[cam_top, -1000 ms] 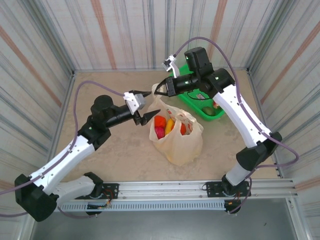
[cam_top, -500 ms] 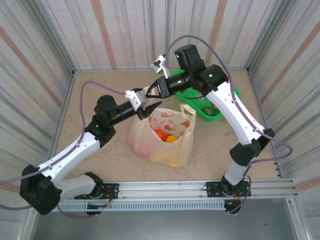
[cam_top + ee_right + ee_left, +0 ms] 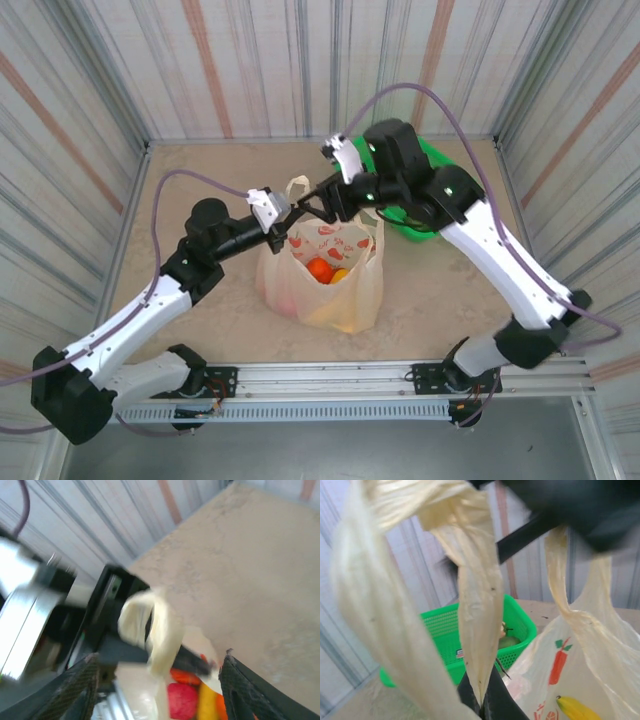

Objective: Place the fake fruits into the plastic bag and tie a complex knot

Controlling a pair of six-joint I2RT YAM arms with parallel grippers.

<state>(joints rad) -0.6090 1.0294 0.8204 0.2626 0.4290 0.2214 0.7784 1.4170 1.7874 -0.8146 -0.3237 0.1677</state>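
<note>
Change: since half a second ago your right arm has swung down and to the right, and its wrist now covers more of the green basket. The plastic bag has stayed at frame centre.
Left gripper: clamped on one handle. The strip is pinched at the bottom of the left wrist view and runs up from the fingers.
Right gripper: fingers spread wide, holding nothing. It sits just over the bag mouth. In your right wrist view a cream handle loop lies between the fingers, draped over a dark bar.
Bag: upright on the table with its mouth open. It holds the fake fruits: orange, yellow and red.
Basket: upper right of the top view, behind the bag, with a green fruit inside.
Room: there is bare table to the lower left and right of the bag. Your two grippers are nearly touching above it, and walls close in the far and side edges.
</note>
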